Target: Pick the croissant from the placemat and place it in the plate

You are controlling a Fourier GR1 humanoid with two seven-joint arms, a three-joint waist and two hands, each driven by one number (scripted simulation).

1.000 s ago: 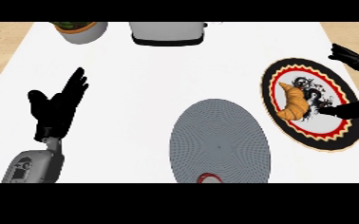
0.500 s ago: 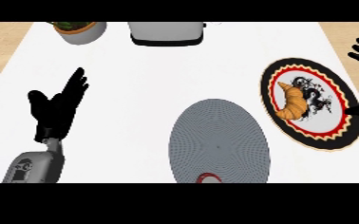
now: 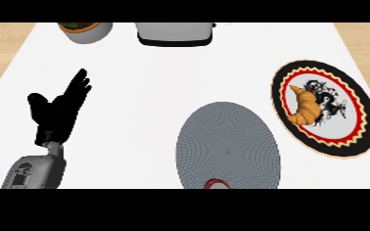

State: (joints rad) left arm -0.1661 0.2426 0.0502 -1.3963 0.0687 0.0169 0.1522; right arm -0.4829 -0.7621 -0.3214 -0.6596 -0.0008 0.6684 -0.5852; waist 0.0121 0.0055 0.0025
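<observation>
A golden-brown croissant [image 3: 307, 105] lies on a round plate [image 3: 348, 138] with a black rim, a red and yellow zigzag ring and a black figure, at the right of the counter. A grey round placemat [image 3: 227, 147] sits left of the plate, near the lower middle, with nothing on it. My left hand [image 3: 56, 111] rests open at the far left, fingers pointing up, far from both. My right hand shows nowhere in the head view.
A grey pot holding a plant [image 3: 85, 30] stands at the back left. A grey and white appliance [image 3: 175, 32] stands at the back middle. A small red ring [image 3: 215, 184] shows at the placemat's lower edge. Wood floor shows past the counter's corners.
My right hand, seen at the right edge above the plate earlier, has slid out of view to the right. The left hand, croissant and plate have not moved.
</observation>
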